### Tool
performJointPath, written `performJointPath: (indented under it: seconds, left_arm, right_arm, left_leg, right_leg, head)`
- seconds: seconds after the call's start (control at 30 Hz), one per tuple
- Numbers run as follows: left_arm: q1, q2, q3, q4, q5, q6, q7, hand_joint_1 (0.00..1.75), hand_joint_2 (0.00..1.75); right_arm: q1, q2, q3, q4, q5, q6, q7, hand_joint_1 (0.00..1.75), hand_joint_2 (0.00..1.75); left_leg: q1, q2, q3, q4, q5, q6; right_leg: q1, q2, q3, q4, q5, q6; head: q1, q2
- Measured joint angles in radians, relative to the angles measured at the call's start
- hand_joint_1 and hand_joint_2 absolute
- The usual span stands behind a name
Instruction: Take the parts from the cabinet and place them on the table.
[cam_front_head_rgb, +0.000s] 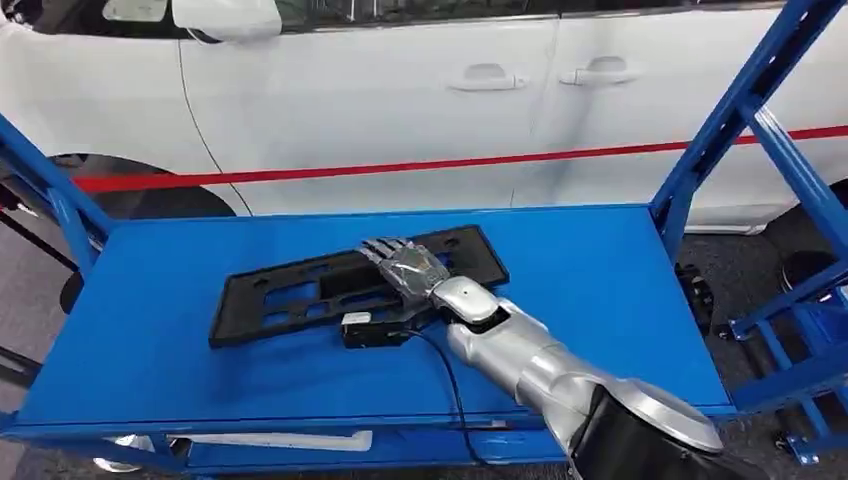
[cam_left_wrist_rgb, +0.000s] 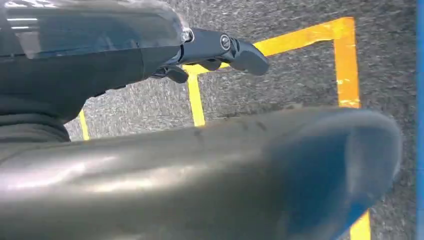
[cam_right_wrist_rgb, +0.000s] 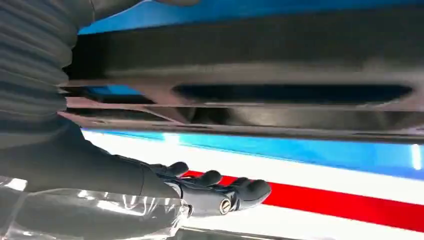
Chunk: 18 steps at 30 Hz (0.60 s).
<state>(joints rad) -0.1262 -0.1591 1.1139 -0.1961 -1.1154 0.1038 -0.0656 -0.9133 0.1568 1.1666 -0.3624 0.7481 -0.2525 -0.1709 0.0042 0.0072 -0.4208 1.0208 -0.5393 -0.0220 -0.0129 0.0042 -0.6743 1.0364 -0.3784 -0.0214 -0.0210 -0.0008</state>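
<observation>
- Head view: right hand (cam_front_head_rgb: 405, 268) lies flat on black plastic panel (cam_front_head_rgb: 300, 292), mid blue tabletop (cam_front_head_rgb: 600, 290); fingers extended, prob. steadying or releasing it.
- Left wrist view: left hand (cam_left_wrist_rgb: 220, 50) over the floor, fingers apart, holding nothing.
- Right wrist view: fingers (cam_right_wrist_rgb: 220, 192) straight, no wrap round panel.

no words, brand names or numbers can be read anywhere in these pictures. the only marks are plain ones: a red stripe (cam_front_head_rgb: 400, 167) along the white car (cam_front_head_rgb: 400, 100) beyond the table, and yellow floor lines (cam_left_wrist_rgb: 345, 55) on the grey floor, none carrying letters.
</observation>
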Motion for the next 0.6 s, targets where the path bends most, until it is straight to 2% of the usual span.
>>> performJointPath:
  seconds: [0.03, 0.07, 0.1, 0.13, 0.17, 0.2, 0.23, 0.27, 0.33, 0.37, 0.4, 0.47, 0.5, 0.53, 0.57, 0.6]
  left_arm:
    - [-0.001, 0.0, 0.0, 0.0, 0.001, 0.0, 0.0, 0.0, 0.0]
    - [-0.002, 0.0, 0.0, 0.0, 0.001, 0.0, 0.0, 0.0, 0.0]
    - [-0.003, 0.0, 0.0, 0.0, 0.001, 0.001, 0.0, 0.0, 0.0]
    - [-0.002, 0.0, 0.0, 0.0, 0.001, 0.001, 0.0, 0.0, 0.0]
    - [-0.001, 0.0, 0.0, 0.0, 0.002, 0.002, 0.0, 0.0, 0.0]
    - [0.001, 0.0, 0.0, 0.0, 0.002, 0.004, 0.0, 0.0, 0.0]
    - [0.002, 0.0, 0.0, 0.0, 0.003, 0.007, -0.002, 0.0, 0.0]
    - [0.002, 0.0, 0.0, 0.0, 0.004, 0.009, -0.004, 0.0, 0.0]
    - [0.002, 0.0, 0.0, 0.0, 0.005, 0.014, -0.01, 0.0, 0.0]
    - [0.001, 0.0, 0.0, 0.0, 0.005, 0.016, -0.011, 0.0, 0.0]
    - [0.001, 0.0, 0.0, 0.0, 0.005, 0.016, -0.011, 0.0, 0.0]
    - [0.004, 0.0, 0.0, 0.0, 0.005, 0.016, -0.011, 0.0, 0.0]
    - [0.006, 0.002, 0.0, 0.0, 0.005, 0.017, -0.011, 0.0, 0.0]
    - [0.004, 0.002, 0.0, 0.0, 0.005, 0.017, -0.011, 0.0, 0.0]
    - [0.001, 0.002, 0.0, 0.0, 0.005, 0.017, -0.012, 0.0, 0.0]
    - [-0.001, 0.002, 0.0, 0.0, 0.005, 0.017, -0.012, 0.0, 0.0]
  right_arm:
    - [0.0, 0.002, 0.0, 0.0, 0.0, 0.0, 0.0, 0.0, 1.75]
    - [0.0, 0.002, -0.001, 0.001, 0.0, 0.0, 0.0, 0.0, 1.75]
    - [0.0, 0.002, -0.002, 0.001, 0.0, 0.0, -0.001, 0.0, 1.75]
    - [0.0, 0.002, -0.004, 0.001, 0.0, -0.001, -0.001, 0.16, 1.75]
    - [0.001, 0.002, -0.004, 0.001, 0.0, -0.003, -0.003, 1.5, 1.75]
    - [0.003, 0.002, -0.004, 0.001, 0.0, -0.006, -0.007, 1.68, 1.75]
    - [0.007, 0.002, -0.004, 0.002, 0.0, -0.011, -0.012, 1.71, 1.75]
    - [0.009, 0.002, -0.004, 0.003, 0.0, -0.016, -0.017, 1.71, 1.75]
    - [0.01, 0.0, -0.004, 0.005, 0.0, -0.024, -0.018, 1.71, 1.75]
    - [0.011, -0.001, -0.004, 0.007, -0.001, -0.028, -0.019, 1.71, 1.75]
    - [0.012, -0.003, -0.004, 0.009, -0.002, -0.032, -0.019, 1.73, 1.75]
    - [0.011, -0.004, -0.005, 0.01, -0.003, -0.039, -0.019, 1.73, 1.75]
    - [0.01, -0.005, -0.006, 0.01, -0.003, -0.04, -0.019, 1.71, 1.75]
    - [0.008, -0.006, -0.006, 0.01, -0.003, -0.042, -0.019, 1.73, 1.75]
    - [0.008, -0.008, -0.007, 0.011, -0.002, -0.042, -0.018, 1.73, 1.75]
    - [0.008, -0.008, -0.007, 0.011, -0.001, -0.045, -0.018, 1.71, 1.75]
  left_leg:
    - [0.002, 0.0, -0.023, 0.049, 0.009, -0.005]
    - [0.004, 0.0, -0.053, 0.101, 0.002, -0.009]
    - [0.005, 0.0, -0.101, 0.166, -0.029, -0.014]
    - [0.006, 0.0, -0.136, 0.212, -0.062, -0.017]
    - [0.007, 0.0, -0.173, 0.253, -0.1, -0.019]
    - [0.008, 0.0, -0.2, 0.265, -0.109, -0.021]
    - [0.009, 0.0, -0.205, 0.24, -0.082, -0.021]
    - [0.01, 0.0, -0.196, 0.194, -0.039, -0.02]
    - [0.01, 0.0, -0.141, 0.018, 0.087, -0.015]
    - [0.008, 0.001, -0.137, -0.01, 0.077, -0.009]
    - [0.001, 0.004, -0.145, -0.013, 0.044, 0.0]
    - [-0.002, 0.002, -0.144, -0.009, 0.077, 0.017]
    - [-0.002, 0.002, -0.143, -0.01, 0.078, 0.021]
    - [0.01, 0.002, -0.132, -0.023, 0.09, 0.033]
    - [0.006, 0.005, -0.13, -0.025, 0.092, 0.036]
    - [0.005, 0.005, -0.131, -0.025, 0.093, 0.041]
  right_leg:
    - [-0.002, -0.003, 0.013, -0.006, -0.006, -0.007]
    - [-0.002, -0.003, 0.021, -0.009, -0.011, -0.011]
    - [-0.002, -0.003, 0.026, -0.011, -0.016, -0.015]
    - [-0.001, -0.002, 0.029, -0.011, -0.02, -0.017]
    - [0.0, 0.0, 0.033, -0.011, -0.025, -0.018]
    - [0.0, 0.003, 0.039, -0.011, -0.03, -0.017]
    - [0.0, 0.004, 0.046, -0.011, -0.035, -0.015]
    - [0.0, 0.005, 0.051, -0.011, -0.038, -0.013]
    - [-0.001, 0.005, 0.062, -0.011, -0.044, -0.006]
    - [0.001, 0.004, 0.064, -0.013, -0.044, -0.001]
    - [0.001, 0.004, 0.059, -0.011, -0.041, 0.004]
    - [0.001, 0.004, 0.057, -0.013, -0.045, 0.019]
    - [0.001, 0.005, 0.062, -0.018, -0.043, 0.025]
    - [0.004, 0.004, 0.06, -0.011, -0.049, 0.033]
    - [0.002, 0.002, 0.054, 0.012, -0.066, 0.035]
    - [0.002, 0.001, 0.028, 0.069, -0.104, 0.035]
  head:
    - [0.0, 0.0]
    - [-0.002, 0.0]
    - [-0.002, 0.0]
    - [-0.002, 0.0]
    - [-0.002, 0.0]
    - [-0.002, 0.0]
    - [-0.002, 0.0]
    - [-0.002, 0.0]
    - [-0.002, 0.0]
    - [-0.001, 0.0]
    - [-0.002, 0.0]
    - [-0.002, 0.0]
    - [-0.001, 0.0]
    - [-0.001, 0.0]
    - [-0.001, 0.0]
    - [0.0, 0.0]
